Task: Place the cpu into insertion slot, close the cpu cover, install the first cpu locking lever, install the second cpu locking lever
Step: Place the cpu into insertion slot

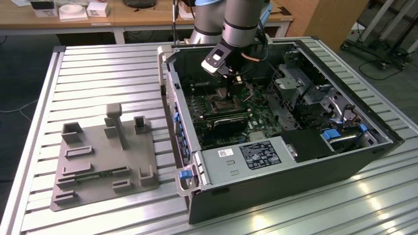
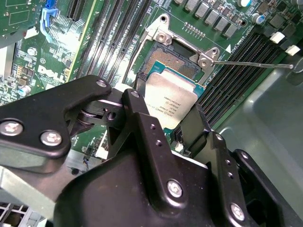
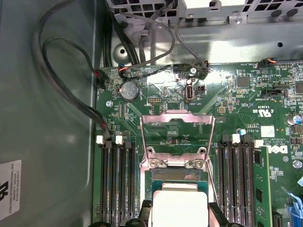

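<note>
**CPU right at the socket, half of it out of sight**

We're seeing the gripper (image 2: 165, 120) pinching the cpu (image 2: 170, 99) by two opposite edges, jaws closed just to chip width, right over the insertion slot (image 2: 175, 66). We can't tell if it's touching. The gripper body is hiding part of the chip, and the first wrist view is cutting it off. The cpu cover (image 3: 178, 116) is lying flipped open. Everything's sitting in an open computer case (image 1: 281, 181) on a slatted metal table (image 1: 98, 68), with a wooden desk (image 1: 130, 17) behind it.
</note>
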`<state>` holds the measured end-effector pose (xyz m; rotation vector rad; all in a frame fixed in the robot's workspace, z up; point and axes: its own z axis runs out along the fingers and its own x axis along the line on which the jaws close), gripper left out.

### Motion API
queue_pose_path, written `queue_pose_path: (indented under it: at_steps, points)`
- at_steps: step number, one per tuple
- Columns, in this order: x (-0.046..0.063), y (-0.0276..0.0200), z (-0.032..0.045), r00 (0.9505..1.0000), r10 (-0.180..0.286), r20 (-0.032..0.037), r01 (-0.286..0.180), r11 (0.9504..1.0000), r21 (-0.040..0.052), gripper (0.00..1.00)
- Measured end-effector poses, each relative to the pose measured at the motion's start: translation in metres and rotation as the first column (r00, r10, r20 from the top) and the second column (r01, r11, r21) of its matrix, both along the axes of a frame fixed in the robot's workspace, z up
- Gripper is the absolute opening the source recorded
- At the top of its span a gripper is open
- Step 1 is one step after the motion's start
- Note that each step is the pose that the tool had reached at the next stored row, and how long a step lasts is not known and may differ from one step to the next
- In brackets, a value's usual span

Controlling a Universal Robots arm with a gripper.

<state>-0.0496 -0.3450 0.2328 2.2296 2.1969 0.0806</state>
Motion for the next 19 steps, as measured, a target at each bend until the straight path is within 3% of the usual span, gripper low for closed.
queue_pose_path:
  at_steps: [19]
  points:
    - [0.0, 0.0, 0.0, 0.9999, -0.012, 0.0, 0.012, 0.9999, 0.0, 0.54]
